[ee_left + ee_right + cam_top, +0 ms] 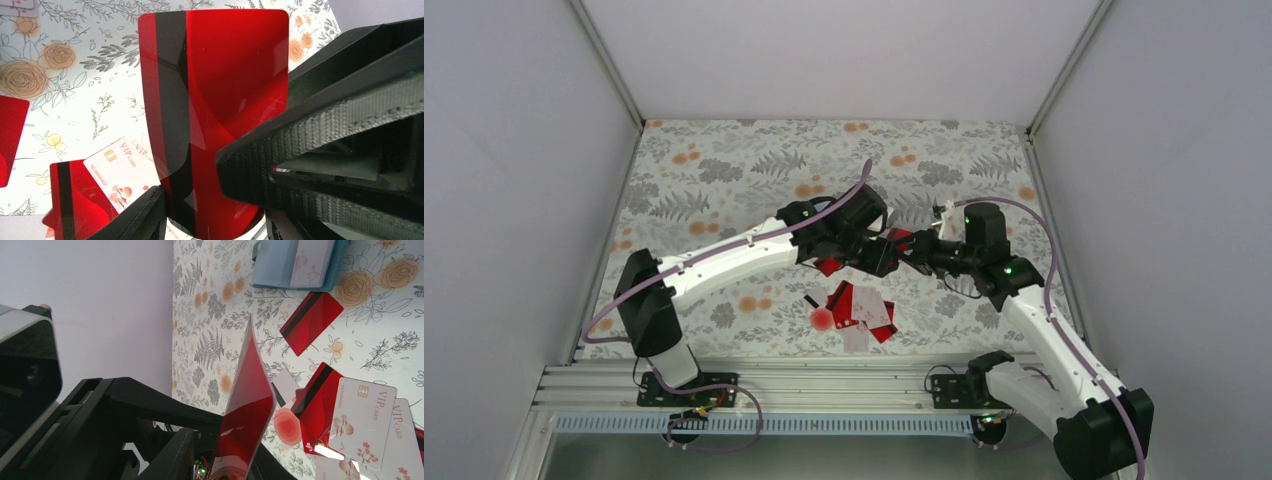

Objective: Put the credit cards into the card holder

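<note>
1. Pale walls stand on three sides of the table (724, 165), which is covered with a leaf-and-flower cloth. In the top view both arms reach to the middle of the table. There the left gripper (876, 252) and the right gripper (916, 250) meet tip to tip around a red card (900, 238). Between them and the near edge, the loose credit cards (861, 308) lie in an overlapping heap of red and white. A round red blob (822, 318) sits just beside the heap on its left, with a small black piece (811, 300) near it.

2. In the left wrist view the red card stands clear of the table, with a black stripe running along it. It is bowed across its width between the left gripper's fingers (142, 215), which stand about half apart and press on its long edges. A ribbed finger (320, 125) of the right gripper lies against the card's right side. That gripper's jaws are narrow, but I cannot tell whether they pinch the card.

3. In the right wrist view the held card shows edge-on and curved. The card holder (272, 267) lies open and flat on the table, apart from the heap, with a pale card in one pocket. A striped red card (310, 322) lies between the holder and the heap.
</note>
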{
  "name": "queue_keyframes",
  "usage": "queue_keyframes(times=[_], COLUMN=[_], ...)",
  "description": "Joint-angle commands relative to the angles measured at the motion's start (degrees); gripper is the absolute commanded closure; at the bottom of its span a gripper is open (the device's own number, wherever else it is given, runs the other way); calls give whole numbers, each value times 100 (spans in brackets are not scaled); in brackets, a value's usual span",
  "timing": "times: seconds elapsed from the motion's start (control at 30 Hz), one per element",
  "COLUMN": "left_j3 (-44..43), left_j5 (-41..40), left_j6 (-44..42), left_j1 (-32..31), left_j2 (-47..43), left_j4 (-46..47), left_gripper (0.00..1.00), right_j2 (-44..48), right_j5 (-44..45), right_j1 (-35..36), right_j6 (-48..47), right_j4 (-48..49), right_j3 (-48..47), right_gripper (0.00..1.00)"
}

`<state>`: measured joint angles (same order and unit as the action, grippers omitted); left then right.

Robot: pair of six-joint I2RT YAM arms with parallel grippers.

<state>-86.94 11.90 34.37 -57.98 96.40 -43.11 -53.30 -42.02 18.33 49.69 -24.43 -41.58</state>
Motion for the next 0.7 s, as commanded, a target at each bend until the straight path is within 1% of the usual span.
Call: queue_keyframes(times=[0.0, 0.07, 0.1, 0.13, 0.17, 0.6, 0.63, 0.67], left_j3=[-248, -275, -290, -301, -306, -410, -418, -425], left_j5=[44, 49, 47, 57, 58, 102, 95, 87], left_j6=[130, 140, 147, 149, 157, 204, 203, 202], left_j1=[-6, -6, -5, -5, -8, -8, -5, -3], left_j2=[72, 79, 93, 96, 98, 125, 102, 73], left_j4=[50, 65, 64, 66, 64, 14, 14, 11], left_gripper=[52, 52, 52, 52, 52, 52, 52, 49], right_j2=[-66, -94, -112, -122, -132, -163, -163, -155], right_j5=[-183, -196, -202, -202, -201, -201, -241, -271], right_j1=[-22, -27, -30, -26, -26, -64, -65, -65], right_j6=[-29, -25, -17, -1, 18, 342, 355, 344], right_j4=[163, 200, 230, 254, 280, 131, 150, 175], right_j3=[-24, -17, -20, -18, -10, -119, -143, -174], right_gripper=[79, 81, 85, 93, 96, 96, 96, 96])
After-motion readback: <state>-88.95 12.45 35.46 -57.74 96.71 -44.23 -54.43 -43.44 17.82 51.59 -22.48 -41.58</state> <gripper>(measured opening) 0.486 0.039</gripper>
